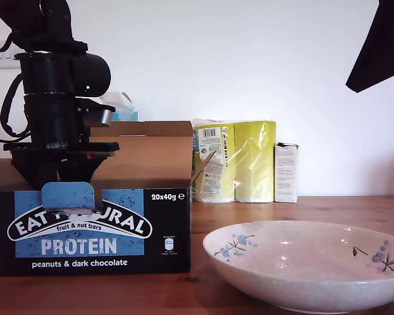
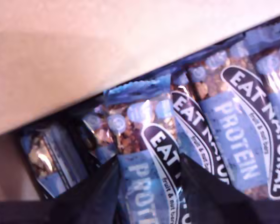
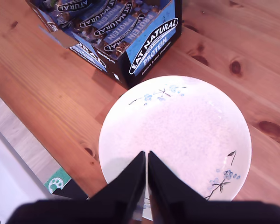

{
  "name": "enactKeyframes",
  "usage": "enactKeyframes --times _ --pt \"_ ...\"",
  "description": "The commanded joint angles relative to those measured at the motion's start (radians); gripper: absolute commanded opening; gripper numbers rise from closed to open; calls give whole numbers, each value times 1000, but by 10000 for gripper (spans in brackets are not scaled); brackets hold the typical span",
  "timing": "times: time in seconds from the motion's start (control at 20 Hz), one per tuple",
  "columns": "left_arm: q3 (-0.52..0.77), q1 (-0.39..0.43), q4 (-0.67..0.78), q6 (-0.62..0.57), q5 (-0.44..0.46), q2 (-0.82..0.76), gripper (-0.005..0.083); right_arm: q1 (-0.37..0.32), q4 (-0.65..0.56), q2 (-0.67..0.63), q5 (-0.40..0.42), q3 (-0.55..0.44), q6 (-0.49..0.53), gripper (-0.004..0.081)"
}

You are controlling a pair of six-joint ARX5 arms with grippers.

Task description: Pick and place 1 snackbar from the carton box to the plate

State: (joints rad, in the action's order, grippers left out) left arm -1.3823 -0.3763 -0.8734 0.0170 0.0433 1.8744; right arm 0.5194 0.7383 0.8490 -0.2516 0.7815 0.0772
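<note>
The carton box (image 1: 151, 230) stands at the exterior view's left with its flaps up, and my first arm (image 1: 59, 98) reaches down into it. Inside, several snackbars lie side by side. My first gripper (image 2: 149, 196) has one snackbar (image 2: 142, 140) between its fingers, and both fingers (image 2: 98, 191) touch its edges. The plate (image 1: 302, 262) sits on the table at the exterior view's right of the box, with nothing in it. My second gripper (image 3: 146, 161) hangs shut above the plate's rim (image 3: 130, 107); the box (image 3: 149, 46) lies beyond it.
Yellow wrapped packs (image 1: 236, 161) and a small white carton (image 1: 286, 172) stand against the wall behind the plate. A tissue box (image 1: 121, 108) peeks from behind the carton box. The second arm (image 1: 381, 46) shows dark at the exterior view's upper right.
</note>
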Motion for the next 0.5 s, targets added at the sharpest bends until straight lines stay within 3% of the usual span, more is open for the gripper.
enactKeyframes --times 0.0,0.2,0.45 --pt "12 -6 -23 1 -9 44 265 5 -14 -3 0 12 3 -13" --pt "-25 -8 -54 1 -8 43 250 5 -24 -3 0 12 3 -13" --pt "-193 -13 -191 -21 -18 42 250 5 -23 -1 0 12 3 -13"
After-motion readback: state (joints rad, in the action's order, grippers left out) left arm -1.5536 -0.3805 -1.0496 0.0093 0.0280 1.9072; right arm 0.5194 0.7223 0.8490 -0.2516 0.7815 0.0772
